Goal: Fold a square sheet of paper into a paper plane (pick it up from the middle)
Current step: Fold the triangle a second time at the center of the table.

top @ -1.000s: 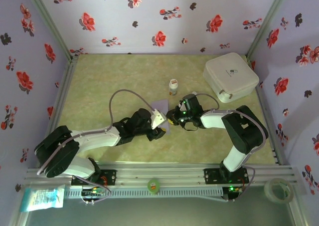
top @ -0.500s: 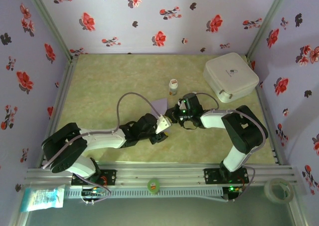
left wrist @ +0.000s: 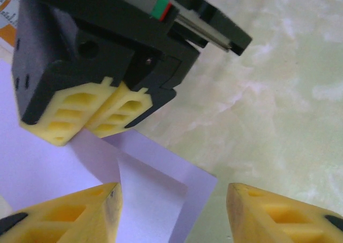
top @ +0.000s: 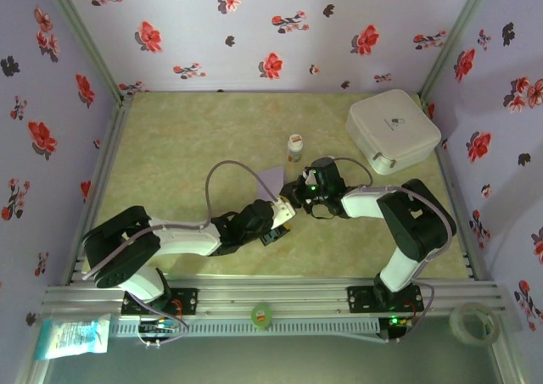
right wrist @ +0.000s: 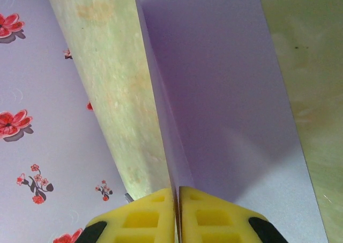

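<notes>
Marbled green tabletop (left wrist: 278, 93), right fingers (right wrist: 209, 219) pinching lilac sheet (right wrist: 214, 93) by its edge (creased) — left fingers (left wrist: 69, 216) parted, empty.

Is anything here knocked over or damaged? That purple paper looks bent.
Nothing stands out. The lilac paper is creased with one flap raised, but that looks like deliberate folding: the right gripper pinches the fold shut, and the open left gripper sits close by. The small bottle behind it stands upright; nothing is spilled.
</notes>
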Controlling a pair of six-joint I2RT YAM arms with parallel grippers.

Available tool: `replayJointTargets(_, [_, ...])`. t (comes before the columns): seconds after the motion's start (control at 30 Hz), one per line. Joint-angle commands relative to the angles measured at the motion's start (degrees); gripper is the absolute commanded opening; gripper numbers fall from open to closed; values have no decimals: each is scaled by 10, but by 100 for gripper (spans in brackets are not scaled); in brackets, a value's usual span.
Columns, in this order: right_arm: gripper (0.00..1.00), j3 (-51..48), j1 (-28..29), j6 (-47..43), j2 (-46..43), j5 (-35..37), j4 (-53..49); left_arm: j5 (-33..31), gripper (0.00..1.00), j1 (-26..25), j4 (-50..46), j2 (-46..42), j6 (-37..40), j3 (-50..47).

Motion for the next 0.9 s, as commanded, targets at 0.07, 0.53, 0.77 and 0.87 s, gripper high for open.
replayJointTargets(0.07, [10, 1, 2, 10, -1, 9, 9, -73, 55, -22, 32, 20, 18, 5])
replayJointTargets(0.53, [10, 0, 2, 6, -3, 14, -3, -167, 52, -46, 70, 64, 44, 22])
replayJointTargets(0.77, [11, 0, 2, 5, -4, 16, -4, -175, 47, -51, 88, 64, 46, 18])
replayJointTargets(0.87, [11, -3, 2, 6, -4, 20, -5, -175, 44, -53, 90, 56, 45, 12])
